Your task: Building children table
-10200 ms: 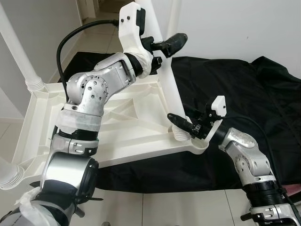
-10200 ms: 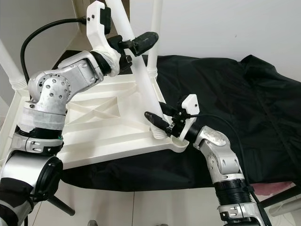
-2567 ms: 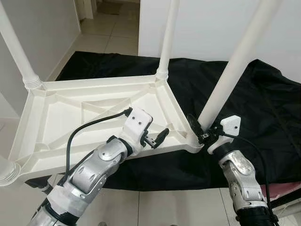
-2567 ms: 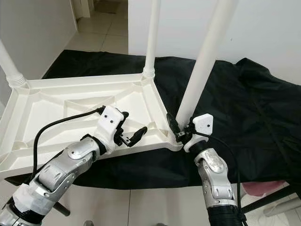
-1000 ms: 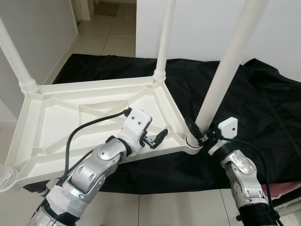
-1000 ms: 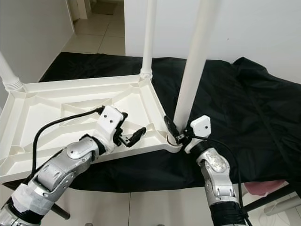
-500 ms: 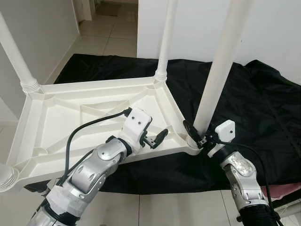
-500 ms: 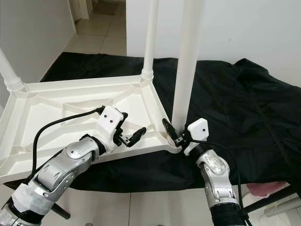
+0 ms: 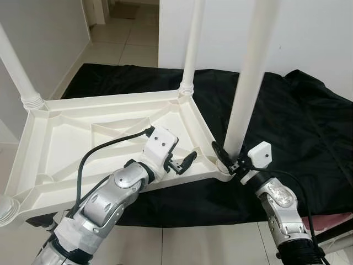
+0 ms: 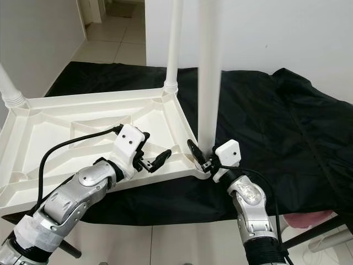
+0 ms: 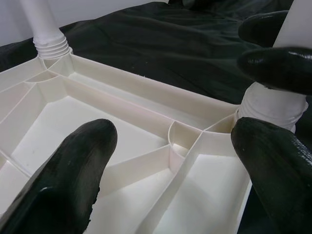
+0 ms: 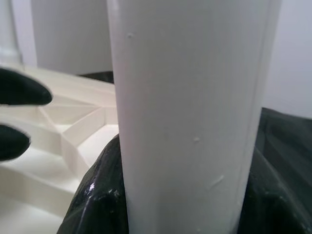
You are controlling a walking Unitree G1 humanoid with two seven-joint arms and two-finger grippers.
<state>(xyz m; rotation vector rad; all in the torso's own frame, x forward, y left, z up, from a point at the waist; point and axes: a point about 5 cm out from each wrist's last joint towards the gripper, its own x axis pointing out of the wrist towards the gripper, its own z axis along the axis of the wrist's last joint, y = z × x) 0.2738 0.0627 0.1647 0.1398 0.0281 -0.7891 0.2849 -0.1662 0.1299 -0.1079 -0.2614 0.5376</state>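
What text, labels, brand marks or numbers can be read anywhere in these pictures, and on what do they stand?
None can be read.
Upturned white table: plain plastic ribs, no moulded mark legible.
White leg gripped by the right end effector: bare surface, only small specks in the right wrist view.
Left end effector, open over the table's underside: no marking visible on its white mount.
Black cloth: no label seen.
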